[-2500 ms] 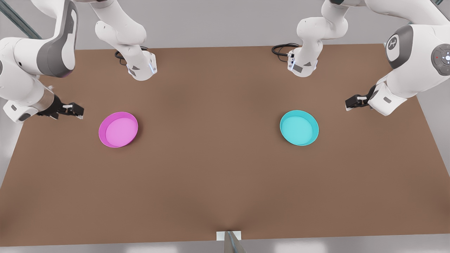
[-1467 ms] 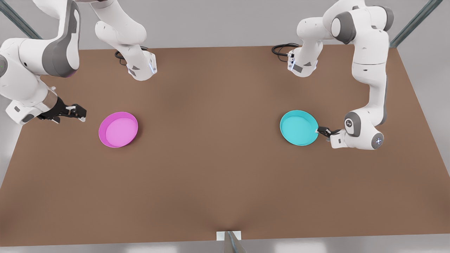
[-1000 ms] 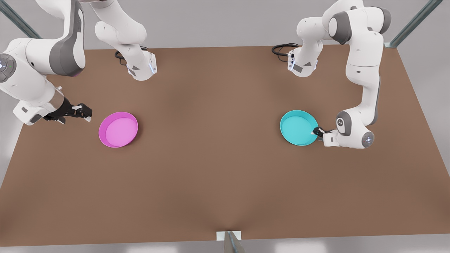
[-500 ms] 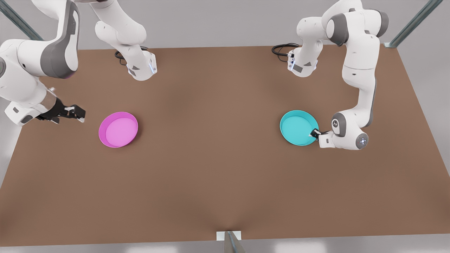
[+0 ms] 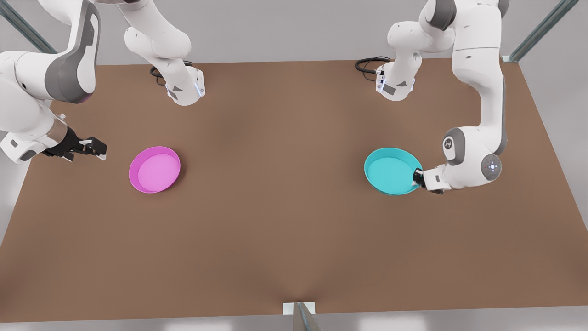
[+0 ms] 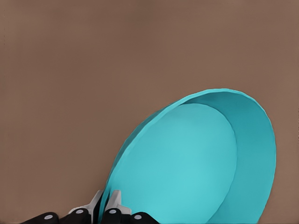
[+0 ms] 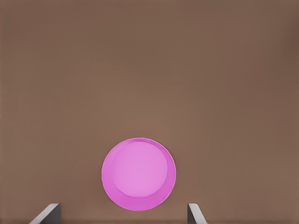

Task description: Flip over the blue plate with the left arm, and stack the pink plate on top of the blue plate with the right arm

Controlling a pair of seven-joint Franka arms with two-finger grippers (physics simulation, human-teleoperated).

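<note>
The blue plate [image 5: 390, 171] is on the front view's right, open side up, its near-arm edge raised slightly off the table. My left gripper [image 5: 417, 178] is shut on its rim from the right side. In the left wrist view the blue plate [image 6: 196, 168] tilts up from the left gripper [image 6: 106, 210], whose fingers pinch the rim. The pink plate [image 5: 154, 169] lies flat, open side up, on the front view's left. My right gripper [image 5: 94, 149] hovers open to its left, apart from it. In the right wrist view the pink plate [image 7: 138, 173] sits ahead of the spread fingers [image 7: 50, 211].
The brown table [image 5: 285, 220] has wide bare room in the middle and front. Both arm bases [image 5: 184, 89] [image 5: 395, 85] stand at the back edge with black cables. A small metal bracket [image 5: 299, 312] sits at the front edge.
The left gripper has shut on the blue plate's rim and lifted that edge a little. The right gripper drifted slightly back toward the front view's left.
</note>
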